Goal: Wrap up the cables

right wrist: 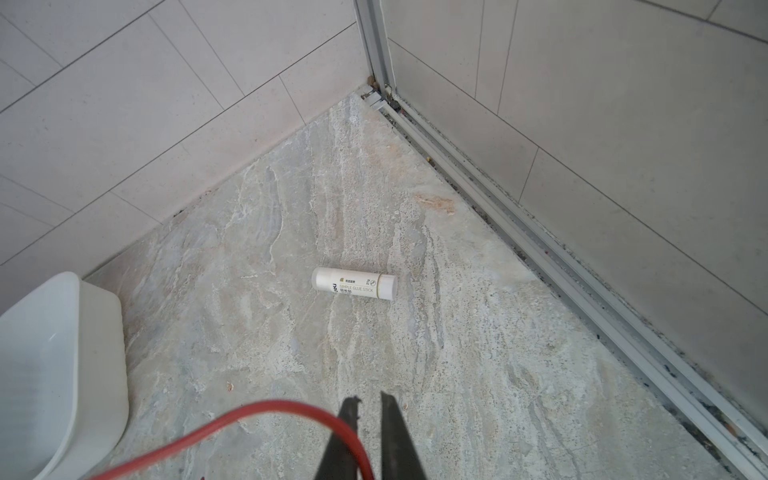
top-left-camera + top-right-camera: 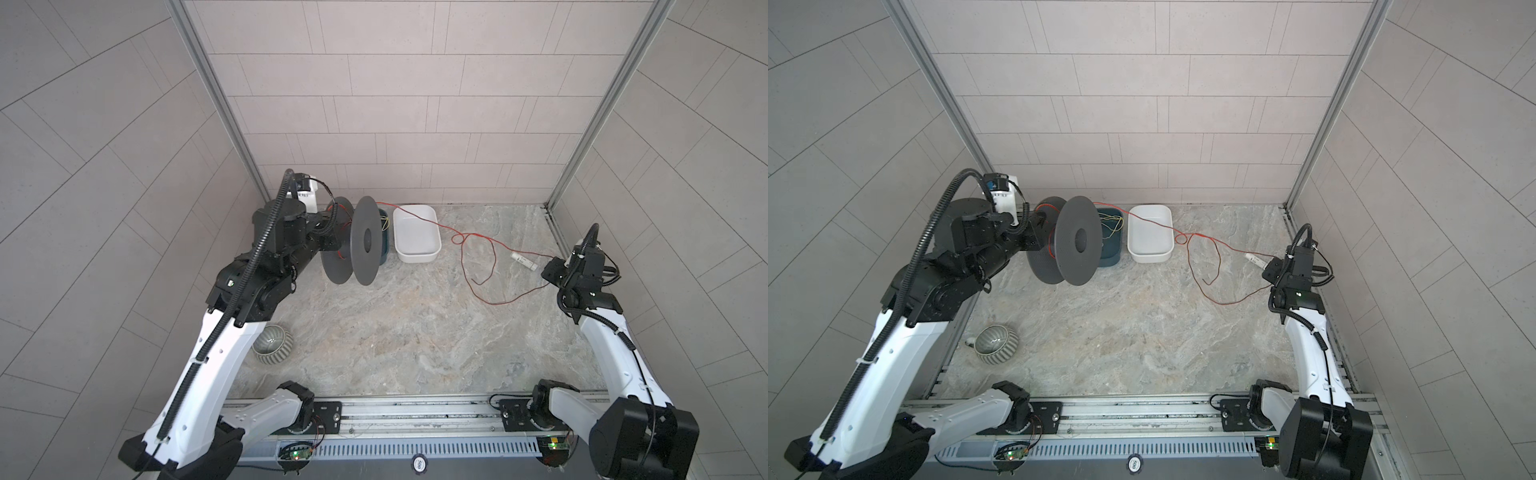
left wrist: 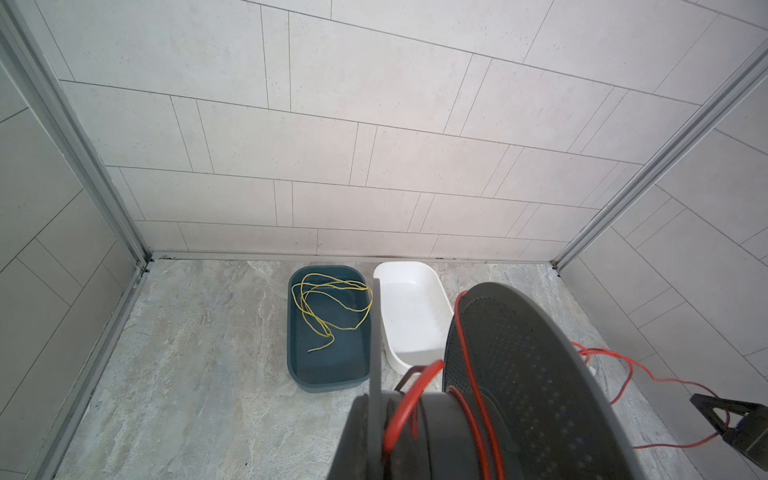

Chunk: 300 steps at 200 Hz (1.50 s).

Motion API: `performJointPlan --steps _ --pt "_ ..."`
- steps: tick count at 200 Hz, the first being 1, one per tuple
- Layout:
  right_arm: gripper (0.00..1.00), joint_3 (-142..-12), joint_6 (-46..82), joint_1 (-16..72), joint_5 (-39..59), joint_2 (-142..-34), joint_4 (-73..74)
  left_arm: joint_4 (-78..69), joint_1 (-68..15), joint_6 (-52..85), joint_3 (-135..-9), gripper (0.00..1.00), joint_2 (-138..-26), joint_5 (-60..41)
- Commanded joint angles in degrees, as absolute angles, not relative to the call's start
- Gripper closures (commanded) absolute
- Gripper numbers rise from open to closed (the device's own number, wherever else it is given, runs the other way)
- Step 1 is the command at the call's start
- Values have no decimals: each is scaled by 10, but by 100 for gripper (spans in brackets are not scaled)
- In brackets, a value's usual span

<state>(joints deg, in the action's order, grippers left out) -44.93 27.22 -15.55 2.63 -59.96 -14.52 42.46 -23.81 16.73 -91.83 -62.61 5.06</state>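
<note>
The cable [image 2: 500, 304] is a thin red-orange wire. It runs from the dark grey spool [image 2: 365, 241] over the white bin, then falls in loose loops on the floor towards my right gripper [image 2: 545, 272]. A few turns lie on the spool's hub [image 3: 415, 399]. My left gripper [image 3: 374, 415] is shut on one flange of the spool and holds it tilted above the floor. The jaws of my right gripper [image 1: 370, 399] stand a narrow gap apart. The cable [image 1: 266, 405] crosses one finger and drops into that gap, unpinched at the tips.
A teal bin [image 3: 328, 384] with a loose yellow-green wire [image 3: 332, 307] stands beside a white bin [image 2: 415, 257] at the back wall. A white glue stick [image 1: 354, 283] lies just beyond my right gripper. A ribbed grey bowl [image 2: 272, 345] sits at the front left.
</note>
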Motion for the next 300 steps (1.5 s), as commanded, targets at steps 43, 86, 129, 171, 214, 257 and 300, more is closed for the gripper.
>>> performJointPlan --steps 43,86,129,171,214,257,300 --pt "20 -434 243 -119 156 -548 -83 390 -232 218 -936 100 -633 -153" --pt "1 -463 167 -3 131 -537 -103 370 -232 226 -924 100 -625 -166" --pt "3 -402 165 52 217 -513 21 351 -232 240 -924 100 -634 -201" --pt "7 -358 125 155 240 -513 142 301 -232 282 -920 100 -638 -221" --pt "16 -302 107 247 257 -558 286 263 -232 317 -911 100 -643 -240" --pt "34 -306 115 300 269 -651 421 225 -232 337 -890 100 -636 -234" --pt "38 -308 182 306 294 -727 561 227 -232 333 -891 100 -638 -235"
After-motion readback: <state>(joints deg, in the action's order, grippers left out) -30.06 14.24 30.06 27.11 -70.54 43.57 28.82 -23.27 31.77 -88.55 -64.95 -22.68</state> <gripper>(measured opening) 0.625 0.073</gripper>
